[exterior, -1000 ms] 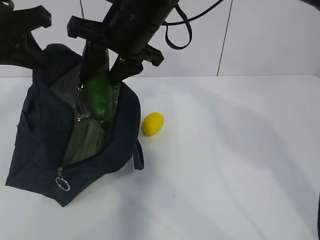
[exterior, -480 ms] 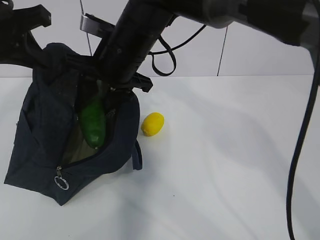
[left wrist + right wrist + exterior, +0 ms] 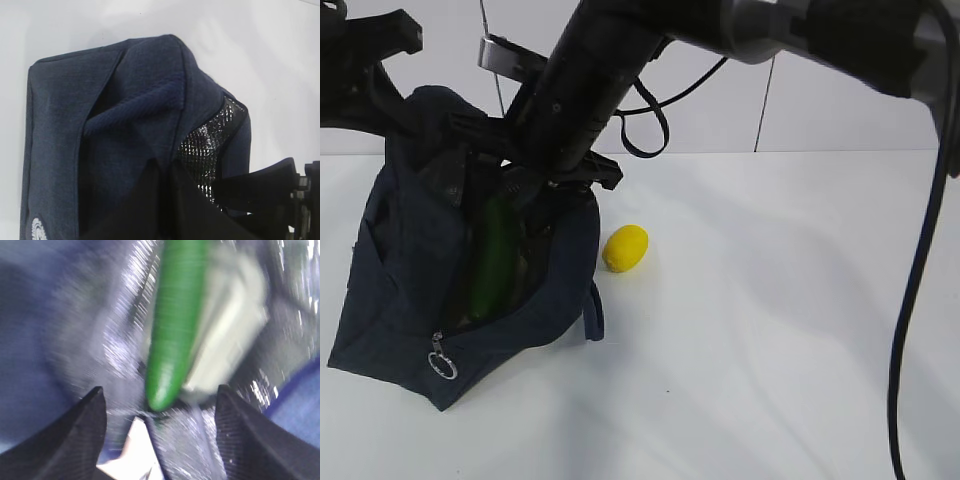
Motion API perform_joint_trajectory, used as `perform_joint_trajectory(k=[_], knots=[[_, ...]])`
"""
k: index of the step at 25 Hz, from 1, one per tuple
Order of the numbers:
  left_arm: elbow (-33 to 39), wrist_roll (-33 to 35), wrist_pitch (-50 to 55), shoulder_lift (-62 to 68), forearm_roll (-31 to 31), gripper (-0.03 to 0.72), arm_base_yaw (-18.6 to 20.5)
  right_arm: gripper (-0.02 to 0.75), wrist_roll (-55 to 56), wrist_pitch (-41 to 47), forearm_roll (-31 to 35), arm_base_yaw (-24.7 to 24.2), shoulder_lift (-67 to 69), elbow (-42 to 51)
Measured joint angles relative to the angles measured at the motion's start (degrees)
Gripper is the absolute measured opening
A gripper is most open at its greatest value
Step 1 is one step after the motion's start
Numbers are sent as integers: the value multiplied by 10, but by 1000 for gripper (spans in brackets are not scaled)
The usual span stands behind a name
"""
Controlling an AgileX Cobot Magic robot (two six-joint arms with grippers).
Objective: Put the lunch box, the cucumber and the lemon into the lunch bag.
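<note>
Cucumber (image 3: 490, 262) in lunch bag (image 3: 400, 290); lemon (image 3: 625, 248) right, outside.

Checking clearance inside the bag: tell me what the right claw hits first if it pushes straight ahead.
Probably the cucumber, lying between the right claw's open fingers inside the lunch bag, beside the lunch box. Blur makes depth uncertain.

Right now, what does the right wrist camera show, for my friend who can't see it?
A blurry green cucumber lies inside the lunch bag, against its shiny silver lining and beside the pale lid of the lunch box. The right end effector is open below it, its two black fingers spread wide.
</note>
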Motion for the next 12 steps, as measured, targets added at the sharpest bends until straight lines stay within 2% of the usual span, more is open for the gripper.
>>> perform_joint_trajectory(k=[7, 12], knots=[[0, 1, 0, 0, 0, -5, 0, 517, 0, 0, -2, 0, 0, -39], [0, 1, 0, 0, 0, -5, 0, 517, 0, 0, -66, 0, -12, -84]])
